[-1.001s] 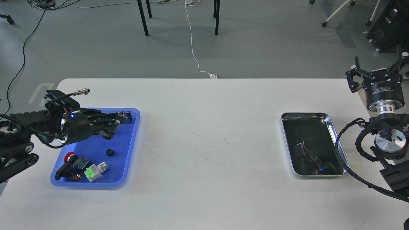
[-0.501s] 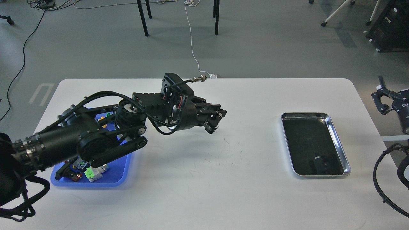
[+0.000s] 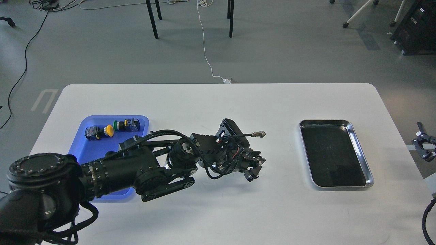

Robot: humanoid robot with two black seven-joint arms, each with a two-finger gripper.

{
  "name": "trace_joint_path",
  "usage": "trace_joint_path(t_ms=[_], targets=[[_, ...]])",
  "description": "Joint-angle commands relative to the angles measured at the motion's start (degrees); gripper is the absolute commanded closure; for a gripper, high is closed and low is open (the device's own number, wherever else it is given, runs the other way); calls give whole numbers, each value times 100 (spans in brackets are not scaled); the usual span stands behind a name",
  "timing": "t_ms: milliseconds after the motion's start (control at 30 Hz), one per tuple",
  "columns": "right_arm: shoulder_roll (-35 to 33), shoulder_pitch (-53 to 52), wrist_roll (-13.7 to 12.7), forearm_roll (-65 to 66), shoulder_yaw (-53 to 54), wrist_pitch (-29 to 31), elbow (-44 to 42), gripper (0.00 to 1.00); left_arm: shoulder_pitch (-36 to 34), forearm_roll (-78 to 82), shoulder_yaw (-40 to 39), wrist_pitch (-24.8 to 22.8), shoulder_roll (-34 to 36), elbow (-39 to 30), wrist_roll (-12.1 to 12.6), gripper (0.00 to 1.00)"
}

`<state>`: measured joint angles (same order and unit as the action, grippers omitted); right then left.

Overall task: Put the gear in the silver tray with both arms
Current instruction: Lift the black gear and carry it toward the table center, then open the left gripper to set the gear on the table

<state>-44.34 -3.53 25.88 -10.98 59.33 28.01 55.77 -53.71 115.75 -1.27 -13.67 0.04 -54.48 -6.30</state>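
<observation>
My left arm reaches from the lower left across the white table. Its gripper [image 3: 252, 173] hangs just above the table's middle, pointing down and right, well left of the silver tray [image 3: 362, 153]. Its fingers are drawn close together on a small dark thing that looks like the gear; the gear is barely visible between them. The silver tray lies empty at the right, with a dark reflective bottom. Only part of my right gripper [image 3: 423, 144] shows at the right edge, beyond the table; I cannot make out its fingers.
A blue plastic tray [image 3: 97, 149] at the left holds push buttons [image 3: 108, 130] along its far side; my left arm covers its near half. A metal cable plug [image 3: 258, 134] sticks out of the left wrist. Chair legs and cables lie on the floor behind.
My left arm has swung from the blue tray toward the table's middle and come down lower and nearer. The right arm has withdrawn to the right, almost out of view.
</observation>
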Motion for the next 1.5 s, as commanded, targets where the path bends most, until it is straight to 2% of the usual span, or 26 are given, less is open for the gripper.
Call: trace_joint_path(t_ms=[0, 100, 167, 267, 401, 534, 668, 901, 1035, 1168, 1302, 1402, 1469], targets=[[22, -7, -4, 0, 34, -1, 39, 1, 71, 1, 154, 48, -4, 165, -2, 87], [22, -51, -4, 0, 34, -1, 39, 1, 133, 1, 145, 48, -4, 174, -2, 82], [22, -77, -4, 0, 34, -1, 39, 1, 159, -8, 110, 48, -4, 174, -2, 74], [13, -104, -4, 0, 34, -1, 39, 1, 159, -34, 48, 66, -4, 113, 15, 48], [-13, -200, -13, 0, 8, -1, 39, 1, 142, -87, -13, 338, -4, -19, -37, 27], [-206, -472, -57, 8, -53, -1, 31, 1, 159, -437, -381, 400, -4, -273, -29, 26], [-382, -911, -75, 183, -123, -1, 39, 1, 159, -1394, -1145, 400, 109, -511, -29, 25], [-593, -2159, -83, 1413, -598, -1, 66, 1, 168, -4398, -2438, 321, 1462, -731, -108, 17], [-602, -3029, -206, 2230, -931, -1, 83, 1, 185, -6761, -2878, 312, 2262, -731, -108, 15], [-593, -3951, -233, 3635, -1397, -1, 66, 1, 186, -9187, -3308, 190, 2965, -722, -108, 10], [-576, -4804, -259, 4726, -1941, -1, -30, 1, 360, -11166, -3538, -83, 3397, -434, -108, 5], [-488, -5210, -259, 5185, -2391, -1, -84, 1, 493, -11873, -3547, -198, 3442, -54, -108, 4], [-138, -5823, -259, 5562, -3179, -1, -57, 1, 633, -12426, -3555, -504, 3363, 839, -108, 4]])
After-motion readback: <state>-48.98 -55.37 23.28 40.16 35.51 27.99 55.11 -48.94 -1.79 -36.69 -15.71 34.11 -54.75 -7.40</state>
